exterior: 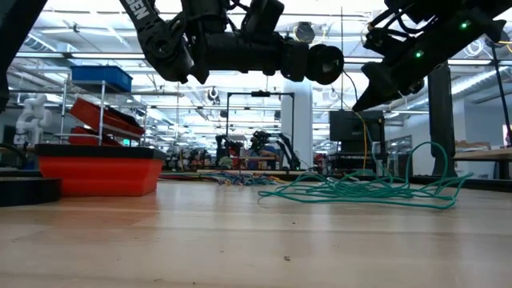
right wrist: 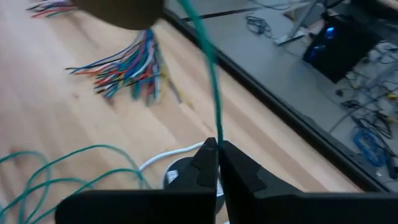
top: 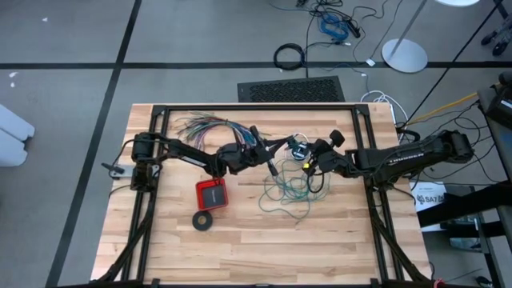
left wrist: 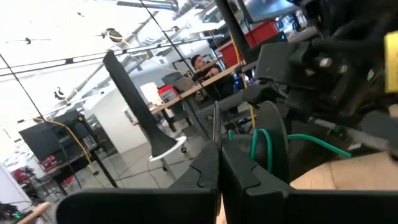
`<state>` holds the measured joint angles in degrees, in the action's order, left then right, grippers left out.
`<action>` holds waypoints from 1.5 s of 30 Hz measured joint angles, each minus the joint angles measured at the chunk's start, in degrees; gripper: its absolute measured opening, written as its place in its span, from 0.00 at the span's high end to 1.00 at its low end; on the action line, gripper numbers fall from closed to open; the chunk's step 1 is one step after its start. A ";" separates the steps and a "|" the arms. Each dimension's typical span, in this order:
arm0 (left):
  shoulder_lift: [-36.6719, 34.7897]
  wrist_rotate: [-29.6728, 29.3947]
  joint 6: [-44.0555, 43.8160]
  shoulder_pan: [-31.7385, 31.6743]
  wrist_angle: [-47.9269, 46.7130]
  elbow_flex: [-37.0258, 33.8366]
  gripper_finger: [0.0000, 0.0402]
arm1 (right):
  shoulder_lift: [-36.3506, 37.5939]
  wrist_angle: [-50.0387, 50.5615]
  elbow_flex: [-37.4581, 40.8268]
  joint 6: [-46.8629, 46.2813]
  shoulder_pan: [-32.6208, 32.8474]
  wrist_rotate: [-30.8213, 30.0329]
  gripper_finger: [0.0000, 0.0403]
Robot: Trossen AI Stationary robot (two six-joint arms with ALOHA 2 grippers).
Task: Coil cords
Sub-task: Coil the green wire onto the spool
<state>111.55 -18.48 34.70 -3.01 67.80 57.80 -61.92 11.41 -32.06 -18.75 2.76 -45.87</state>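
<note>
Pale wooden tabletop (top: 240, 240) is carrying a loose tangle of thin teal-green wire (top: 290, 192), lying just below both grippers; right gripper (right wrist: 217, 152) is pinching a strand rising upward; left gripper (left wrist: 219, 163) is held out level, closed on the wire, above it.

My overhead camera is looking straight down on the whole table (top: 240, 232); the low one is sitting at tabletop height, facing the room. Both are sharing the teal wire (top: 290, 192), while each wrist camera is peering closely past its fingers.

Teal-green wire (top: 290, 190) is a loose tangle sprawled flat mid-table; thin white cord (right wrist: 163, 158) with black round piece just beside it.
</note>
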 joint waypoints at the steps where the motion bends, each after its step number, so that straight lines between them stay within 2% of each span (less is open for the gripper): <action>1: 0.00 0.48 -1.01 -0.05 0.09 0.00 1.00 | -0.31 -0.39 0.01 -0.08 -0.02 -1.09 1.00; 7: 0.02 4.76 -8.52 -0.96 0.81 0.00 1.00 | -3.92 -7.23 0.01 0.75 -1.29 -2.06 1.00; 10: 0.02 5.47 -11.52 -1.51 0.82 0.00 1.00 | -7.43 -13.42 0.03 1.62 -2.41 -0.19 1.00; 16: 0.02 4.84 -11.92 -1.99 0.82 0.00 1.00 | -14.77 -27.88 0.04 1.88 -3.46 2.97 1.00; 21: 0.02 3.43 -11.69 -2.18 -0.03 0.00 1.00 | -16.54 -36.16 0.07 1.36 -3.45 3.13 1.00; 28: 0.02 2.80 -11.04 -3.30 -1.04 0.00 1.00 | -16.56 -39.57 0.07 -2.53 -3.02 4.47 1.00; 37: 0.07 1.47 -4.31 -3.32 -1.84 0.00 1.00 | -16.56 -41.18 0.07 -6.66 -2.29 7.12 1.00; 45: 0.09 0.75 -3.82 -4.35 -1.35 0.00 1.00 | -16.56 -43.97 0.07 -9.34 -2.31 7.28 1.00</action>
<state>111.63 -17.73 30.87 -7.36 66.45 57.80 -78.48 -32.56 -31.99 -28.10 0.45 -38.59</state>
